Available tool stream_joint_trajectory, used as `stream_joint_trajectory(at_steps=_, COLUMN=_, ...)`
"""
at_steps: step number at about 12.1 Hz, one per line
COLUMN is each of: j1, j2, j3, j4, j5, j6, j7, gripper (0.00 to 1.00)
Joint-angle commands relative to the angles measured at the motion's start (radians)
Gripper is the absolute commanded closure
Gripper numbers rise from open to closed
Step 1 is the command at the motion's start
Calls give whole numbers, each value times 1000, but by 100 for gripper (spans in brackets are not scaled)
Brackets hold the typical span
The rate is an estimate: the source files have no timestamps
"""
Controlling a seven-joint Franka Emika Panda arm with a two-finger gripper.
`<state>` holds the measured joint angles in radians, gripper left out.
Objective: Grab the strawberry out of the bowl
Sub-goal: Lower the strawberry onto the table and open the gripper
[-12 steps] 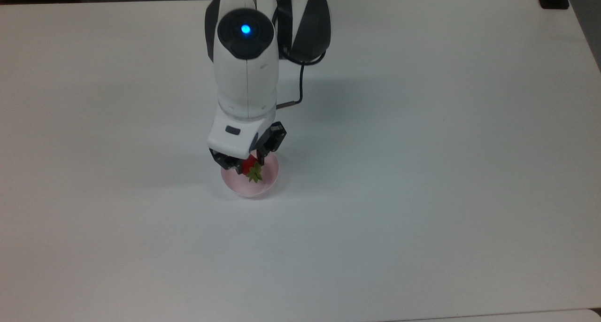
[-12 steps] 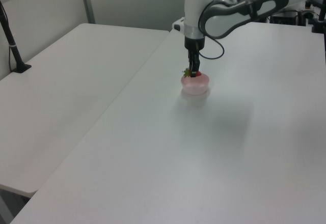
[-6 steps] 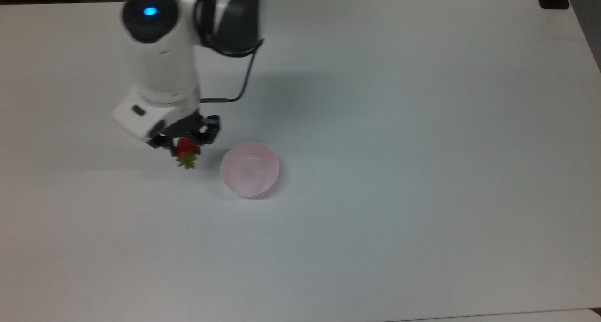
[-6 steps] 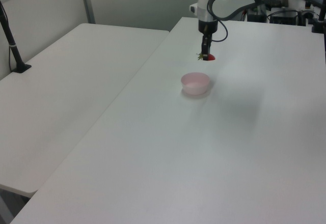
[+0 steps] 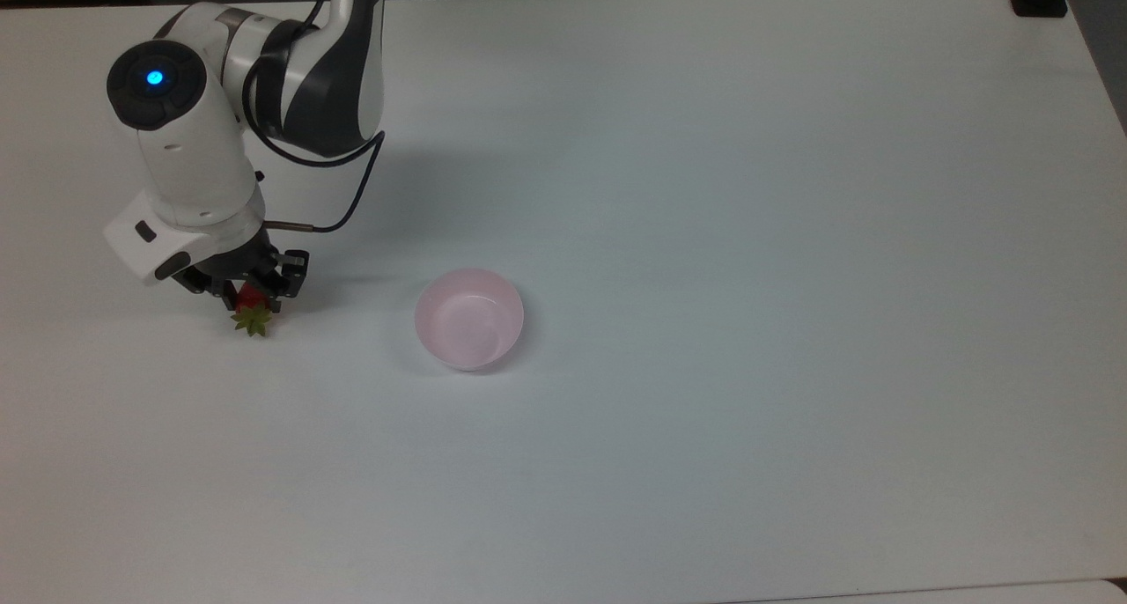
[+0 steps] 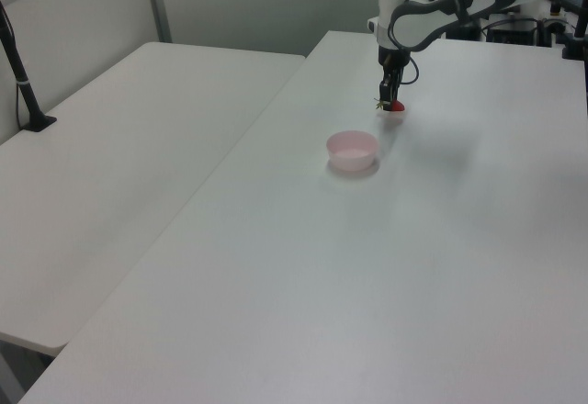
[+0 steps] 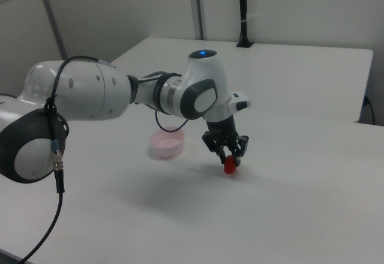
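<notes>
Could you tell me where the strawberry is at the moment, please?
The strawberry is held in the gripper jaws, low over the white table, out of the pink bowl and well off to the top view's left of it.

The white table [image 5: 792,234] is left bare over most of its surface, so wide passage is offered to the top view's right of the bowl [image 5: 469,318] and along the near edge. The bowl is the one low obstacle, standing alone near the middle. To the top view's left, room is taken up by the arm [image 5: 264,84] and the gripper [image 5: 249,294], by which the strawberry [image 5: 251,312] is clamped low over the table, well apart from the bowl.
</notes>
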<state>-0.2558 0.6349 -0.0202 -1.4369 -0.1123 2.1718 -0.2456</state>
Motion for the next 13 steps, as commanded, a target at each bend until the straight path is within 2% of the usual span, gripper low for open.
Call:
stream_joint_trajectory(at_steps=1, j1=-8, j2=-24, j3=-1, j4=-30, j5=-20, j6=22, j7=23, gripper=36)
stream_joint_trajectory(at_steps=2, j1=-5, j2=-29, j3=-1, j4=-30, j5=-20, j6=17, j7=23, gripper=25)
stream_joint_trajectory(at_steps=3, j1=0, j2=-40, j3=-3, j4=-30, j5=-21, j6=14, j7=25, gripper=0)
stream_joint_trajectory(at_steps=5, j1=6, j2=-99, j3=5, j4=-37, j5=-21, j6=-30, j7=26, gripper=0)
stream_joint_trajectory(at_steps=7, j1=55, j2=-188, j3=6, j4=-39, j5=-17, j6=-142, j7=47, gripper=0)
stream_joint_trajectory(at_steps=9, j1=125, j2=-283, j3=11, j4=-39, j5=-15, j6=-251, j7=168, gripper=0)
stream_joint_trajectory(at_steps=13, j1=260, j2=-417, j3=8, j4=-59, j5=-4, j6=-453, j7=258, gripper=0)
